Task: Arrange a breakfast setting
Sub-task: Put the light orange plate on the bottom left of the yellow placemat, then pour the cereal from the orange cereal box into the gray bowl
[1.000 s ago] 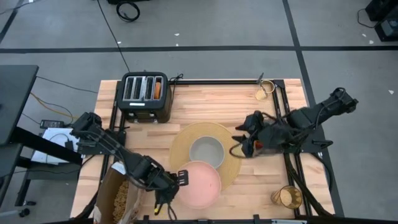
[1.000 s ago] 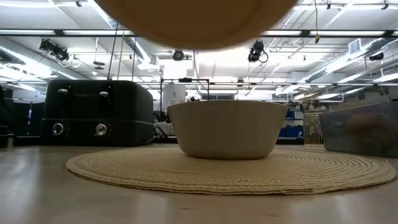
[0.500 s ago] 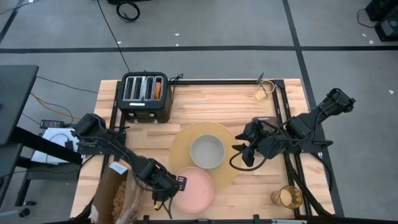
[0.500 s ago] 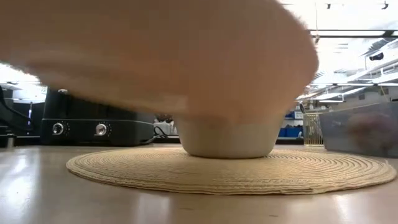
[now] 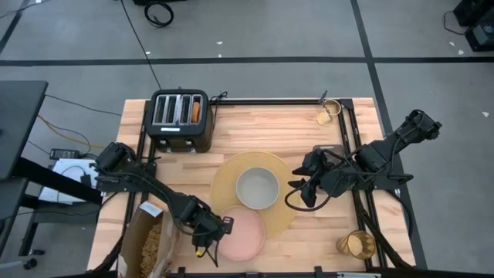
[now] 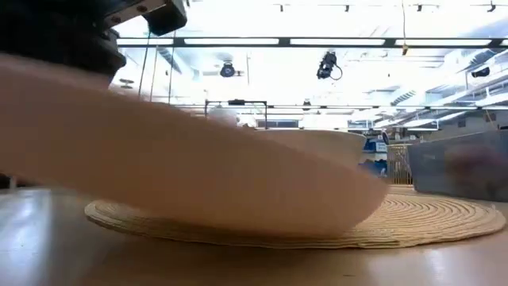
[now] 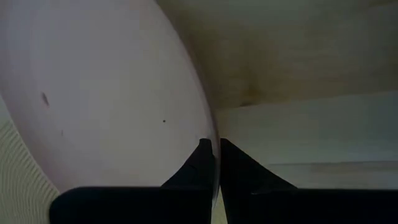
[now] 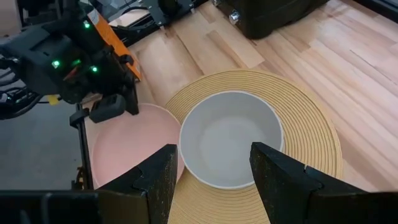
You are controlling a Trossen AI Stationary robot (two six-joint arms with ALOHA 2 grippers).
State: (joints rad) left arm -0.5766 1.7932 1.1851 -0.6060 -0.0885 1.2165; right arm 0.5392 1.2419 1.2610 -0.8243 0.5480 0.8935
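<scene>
At the table's near edge, the left gripper (image 5: 214,232) is pinched tight on the rim of the smooth, round pink plate (image 5: 241,234); its two dark fingers (image 7: 202,163) close on the thin edge. The plate sits tilted, partly over the near rim of the large round woven tan placemat (image 5: 287,174), whose coiled ridges show clearly. Beside the left arm stands a brown paper bag (image 5: 147,245) of pale grainy contents. An amber tumbler (image 5: 356,244) of ribbed glass stands at the near right corner. In the placemat's middle sits the matte grey-green bowl (image 5: 256,188), deep and round. The right gripper (image 5: 302,184) hovers at the mat's right edge, jaws half open, holding nothing. Farther back on the pale plank table (image 5: 262,127) stands the boxy black four-slot toaster (image 5: 181,118), with something orange in one slot.
</scene>
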